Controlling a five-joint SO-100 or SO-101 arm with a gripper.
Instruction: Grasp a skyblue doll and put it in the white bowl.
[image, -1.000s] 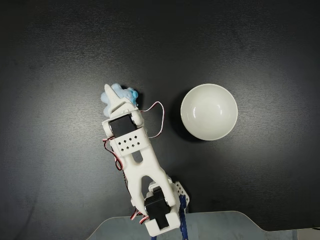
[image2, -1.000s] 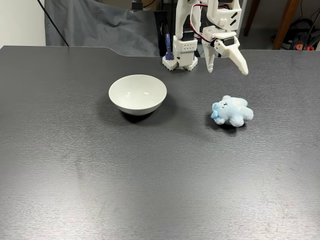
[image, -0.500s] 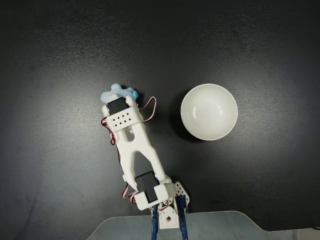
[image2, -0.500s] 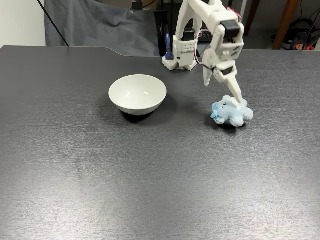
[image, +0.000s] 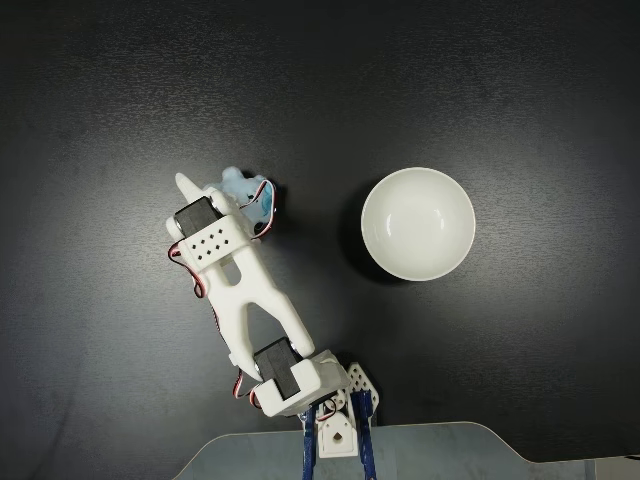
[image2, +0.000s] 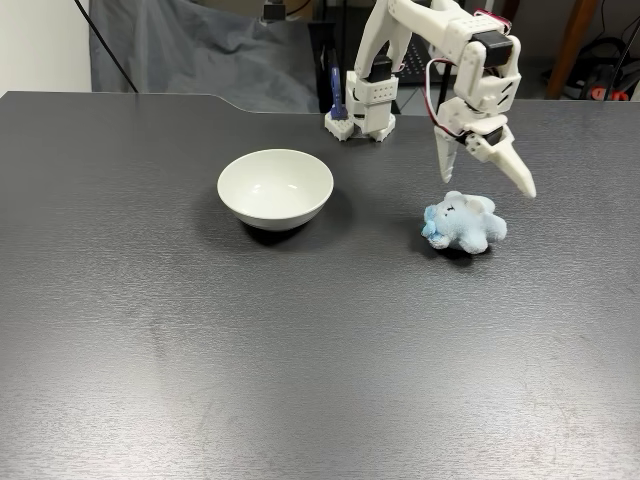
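the skyblue doll (image2: 463, 222) lies on the table just below the hand (image2: 482, 178), slightly toward the white bowl (image2: 275, 187). the hand hangs spread open, gripping nothing, its fingers pointing down over the doll.
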